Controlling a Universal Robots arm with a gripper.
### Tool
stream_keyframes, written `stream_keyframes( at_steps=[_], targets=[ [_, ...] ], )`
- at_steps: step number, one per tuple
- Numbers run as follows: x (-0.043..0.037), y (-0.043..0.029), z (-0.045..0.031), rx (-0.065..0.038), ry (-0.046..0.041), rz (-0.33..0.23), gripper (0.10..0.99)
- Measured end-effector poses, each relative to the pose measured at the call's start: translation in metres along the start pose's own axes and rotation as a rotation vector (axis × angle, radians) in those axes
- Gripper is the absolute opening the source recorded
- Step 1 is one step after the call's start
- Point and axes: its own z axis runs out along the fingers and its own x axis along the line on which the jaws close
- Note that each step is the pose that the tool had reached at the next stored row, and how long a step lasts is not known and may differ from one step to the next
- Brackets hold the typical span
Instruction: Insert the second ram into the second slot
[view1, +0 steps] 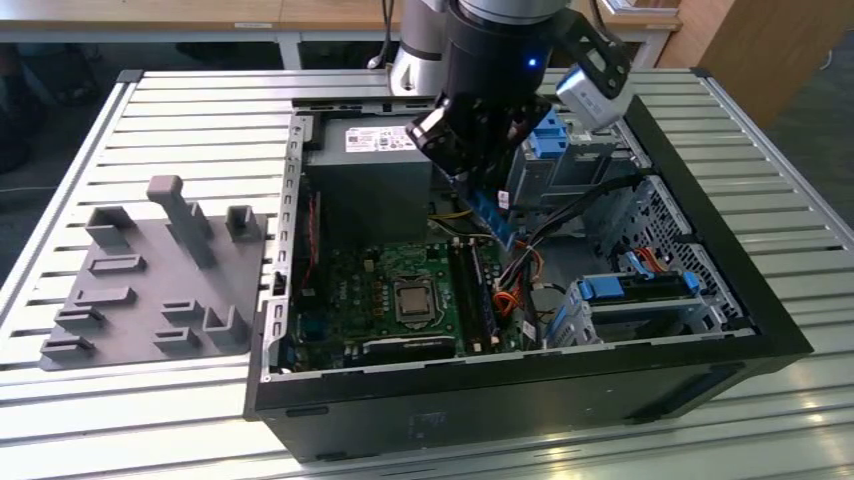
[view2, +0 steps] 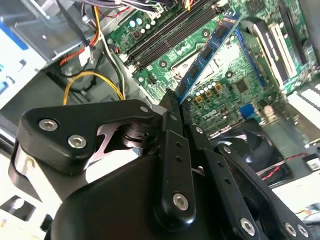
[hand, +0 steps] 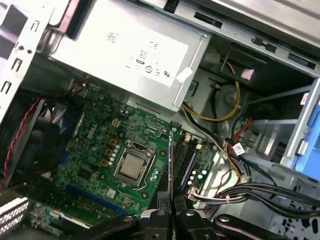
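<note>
The open black computer case (view1: 534, 405) lies on its side on the slatted table (view1: 174, 120), with a grey fixture plate (view1: 147, 290) beside it on the exterior view's left. Inside the case sit the silver power supply (view1: 374, 150), the green motherboard (view1: 354, 290) with its square processor socket (view1: 412, 298), a drive bay (view1: 634, 290) with blue latches, and bundled cables (hand: 260, 192). The gripper (view1: 483, 192) hangs over the interior, its claw narrow and pinched on one end of the second ram (view2: 210, 50), a long, thin, blue-green stick with dark chips. The stick juts from the fingertips above the board, close over the long black memory slots (view2: 165, 35). I cannot tell whether it touches them.
</note>
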Motion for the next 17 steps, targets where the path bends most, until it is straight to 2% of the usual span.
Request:
stream_keyframes(
  at_steps=[17],
  targets=[
    [0.0000, -0.0003, 0.0101, 0.002, -0.0084, 0.310, 0.137]
  ],
)
